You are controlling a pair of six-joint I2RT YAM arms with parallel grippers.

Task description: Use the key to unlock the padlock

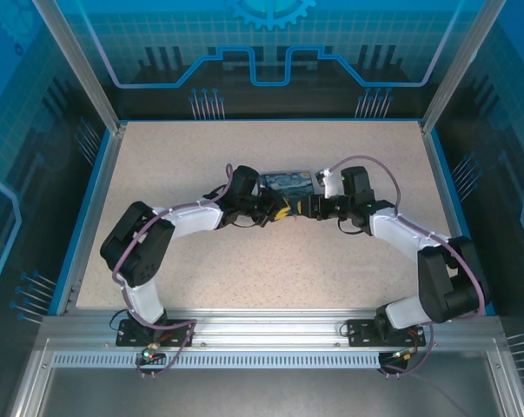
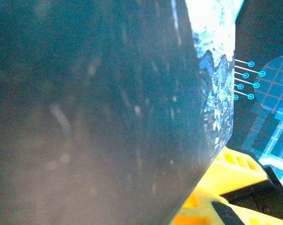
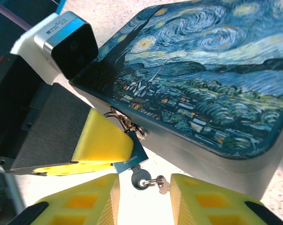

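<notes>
Blue painted box (image 1: 288, 182) sits just past both grippers in top view, w/ left gripper (image 1: 281, 211) and right gripper (image 1: 305, 208) nose to nose. Left wrist cam: box wall right against its yellow fingers (image 2: 235, 168). Right wrist cam: left gripper's clamped on the padlock (image 3: 130, 158), w/ the key (image 3: 140, 179) stuck in it, sitting btw the right gripper's parted fingers, not pinched.

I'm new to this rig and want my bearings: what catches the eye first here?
The dark-blue box printed with a swirling night sky, in the middle of the table. At its near edge the left hand clamps a small padlock hanging on the box's clasp, and a tiny key juts from under it, between the fingers of the open right hand.
</notes>
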